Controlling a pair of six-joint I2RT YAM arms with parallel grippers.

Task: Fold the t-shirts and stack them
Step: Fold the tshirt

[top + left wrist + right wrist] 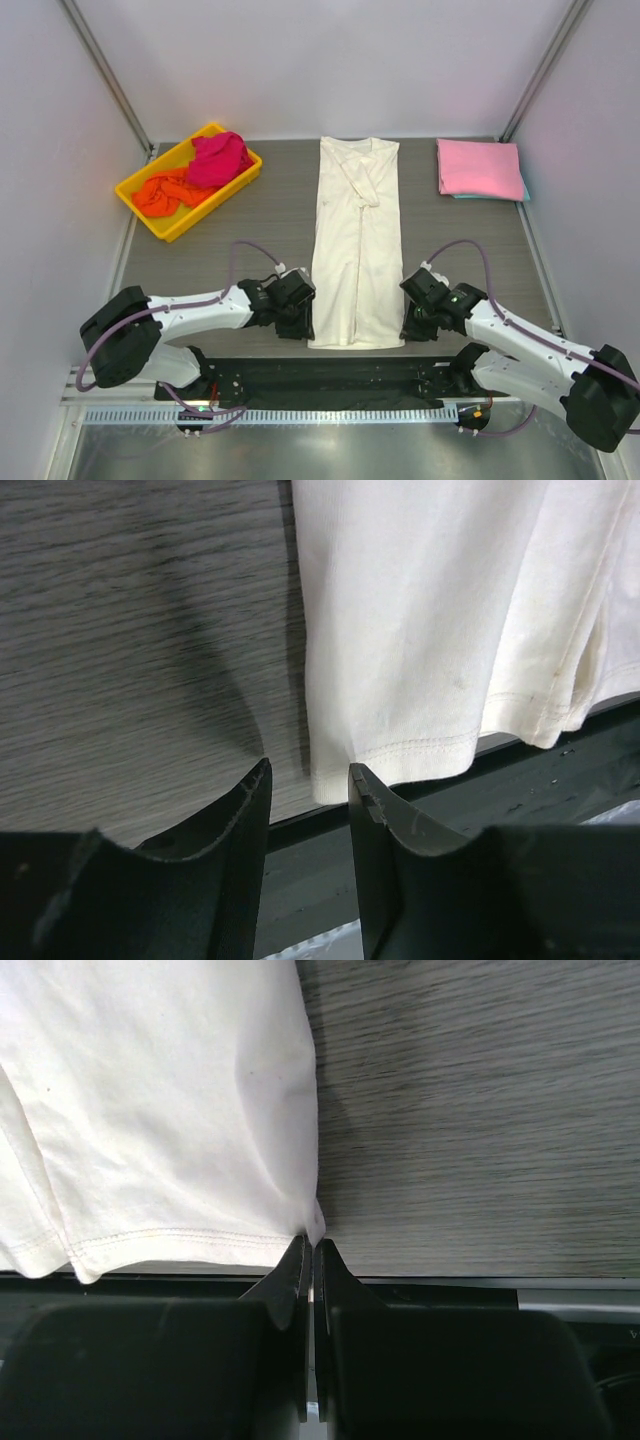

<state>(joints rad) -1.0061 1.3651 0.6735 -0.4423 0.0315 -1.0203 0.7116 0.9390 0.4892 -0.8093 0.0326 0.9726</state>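
The cream-white t-shirt (356, 240) is lying as a long strip on the tabletop (260, 220); the right hand (308, 1250) is pinching its near hem corner, the left hand (308, 785) is hovering spread beside the other. The pink t-shirt (480, 167) is sitting folded at the far right, perhaps over a teal one, while the magenta t-shirt (220, 158) and the orange t-shirt (165, 192) are lying crumpled in the tray (170, 232)

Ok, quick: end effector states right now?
left end effector: open, empty, at a near corner of the cream shirt.
right end effector: closed, pinching the other near corner.
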